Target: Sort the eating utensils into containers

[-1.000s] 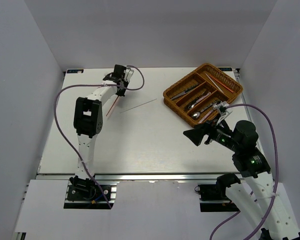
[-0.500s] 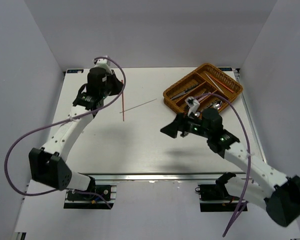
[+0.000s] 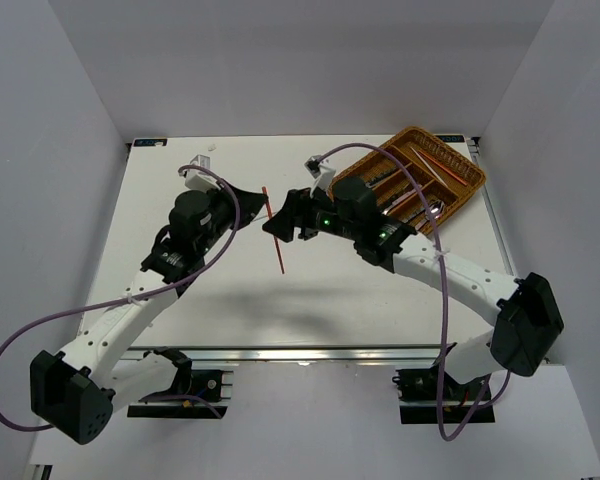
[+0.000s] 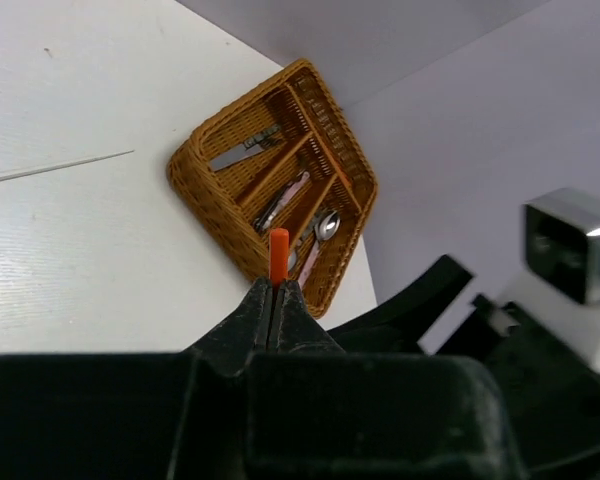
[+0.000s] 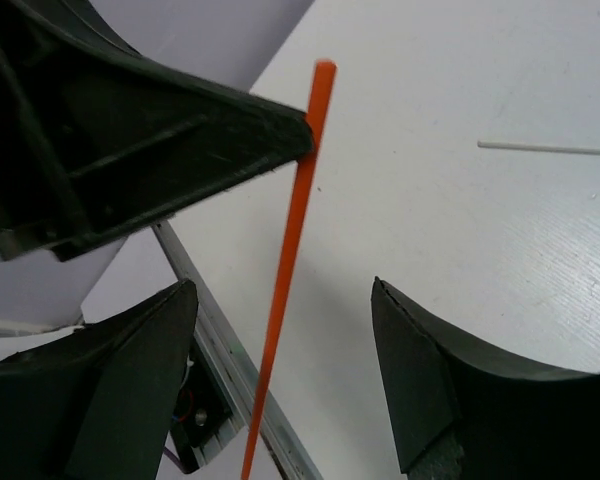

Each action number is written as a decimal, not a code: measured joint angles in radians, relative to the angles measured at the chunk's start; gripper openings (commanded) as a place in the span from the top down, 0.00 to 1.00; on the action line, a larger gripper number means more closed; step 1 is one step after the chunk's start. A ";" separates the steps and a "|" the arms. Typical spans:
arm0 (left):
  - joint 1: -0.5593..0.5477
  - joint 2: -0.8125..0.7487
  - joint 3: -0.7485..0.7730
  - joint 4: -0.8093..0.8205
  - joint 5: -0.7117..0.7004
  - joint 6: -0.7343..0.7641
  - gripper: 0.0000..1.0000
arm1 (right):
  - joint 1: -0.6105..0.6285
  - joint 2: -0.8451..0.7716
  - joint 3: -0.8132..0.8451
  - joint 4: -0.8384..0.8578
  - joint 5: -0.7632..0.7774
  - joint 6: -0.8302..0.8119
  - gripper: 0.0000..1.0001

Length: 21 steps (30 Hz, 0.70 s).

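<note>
- Now, handover: left claw (image 4: 271, 300) pinched tight on red-orange chopstick (image 5: 298, 190).
- Right claw (image 5: 280, 290) wide, straddling it, no contact.
- Next: right must close before left lets go.

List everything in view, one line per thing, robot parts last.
Table: one, white, under everything.
Tray: one, brown wicker, far right corner of the table.
Cutlery: several, silver, some pink-handled, in the tray's compartments; exact count unclear.
Tray chopsticks: at least one, orange-red, in an end compartment.
Red chopstick: one, orange-red, held above the table.
Pale chopstick: one, whitish, flat on the table.
Cables: two, purple, one along each arm.
Left arm: one, white and black, jaws shut on the red chopstick.
Right arm: one, white and black, jaws open either side of the red chopstick.
</note>
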 measured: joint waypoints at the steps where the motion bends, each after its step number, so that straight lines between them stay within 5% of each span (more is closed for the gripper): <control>1: 0.000 -0.005 -0.003 0.008 0.005 -0.010 1.00 | 0.008 0.011 0.003 -0.008 0.011 -0.002 0.28; 4: 0.000 -0.015 -0.013 0.043 0.019 -0.030 1.00 | 0.026 0.042 0.021 -0.050 0.032 -0.010 0.34; 6: -0.001 -0.019 -0.018 0.054 0.026 -0.037 1.00 | 0.032 0.065 0.045 -0.063 0.039 -0.022 0.52; 7: -0.001 -0.020 -0.018 0.057 0.030 -0.040 1.00 | 0.033 0.074 0.054 -0.066 0.043 -0.027 0.69; 8: -0.001 -0.020 -0.018 0.061 0.034 -0.040 0.99 | 0.033 0.081 0.064 -0.067 0.047 -0.031 1.00; 9: -0.001 -0.020 -0.018 0.067 0.036 -0.040 0.86 | 0.033 0.085 0.072 -0.069 0.050 -0.047 1.00; 10: -0.001 -0.020 -0.018 0.070 0.036 -0.034 0.50 | 0.033 0.088 0.080 -0.074 0.052 -0.055 1.00; 11: 0.000 -0.020 -0.018 0.070 0.032 -0.026 0.03 | 0.032 0.093 0.094 -0.086 0.056 -0.072 1.00; 16: -0.005 0.009 0.123 -0.164 -0.074 0.061 0.02 | -0.032 0.158 0.241 -0.194 0.068 -0.280 1.00; 21: -0.004 -0.059 0.206 -0.359 -0.211 0.242 0.02 | -0.263 0.300 0.471 -0.352 0.130 -0.608 1.00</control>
